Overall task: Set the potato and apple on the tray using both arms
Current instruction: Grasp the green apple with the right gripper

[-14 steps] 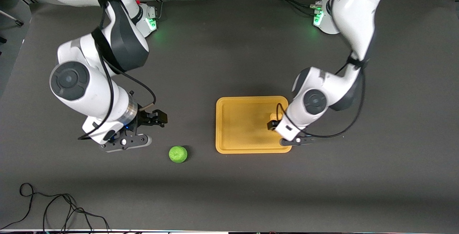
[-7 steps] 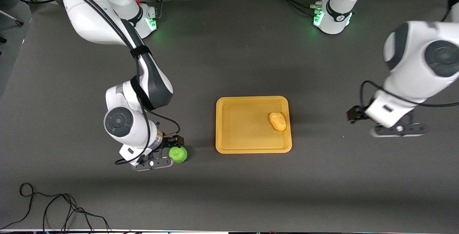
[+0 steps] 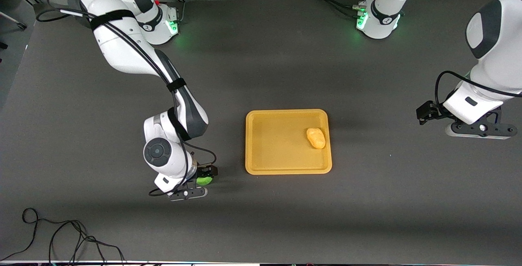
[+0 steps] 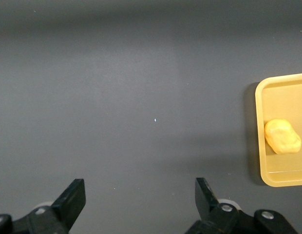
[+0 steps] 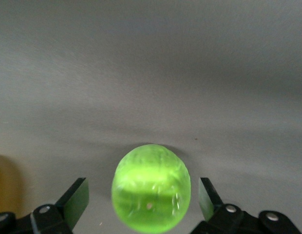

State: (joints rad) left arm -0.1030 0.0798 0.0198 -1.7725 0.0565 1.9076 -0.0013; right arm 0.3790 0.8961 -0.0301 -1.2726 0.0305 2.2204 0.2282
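Observation:
The green apple lies on the dark table, nearer to the front camera than the tray and toward the right arm's end. My right gripper is low around it. In the right wrist view the apple sits between the open fingers, with a gap on each side. The yellow-orange potato lies on the orange tray, by the rim toward the left arm's end. My left gripper is open and empty over bare table, toward the left arm's end. Its wrist view shows the tray and the potato.
A black cable lies coiled at the table's near corner toward the right arm's end. The two arm bases with green lights stand along the table's back edge.
My left gripper let go of the potato on the tray and drew away toward its end of the table. My right gripper came down from beside the apple to around it.

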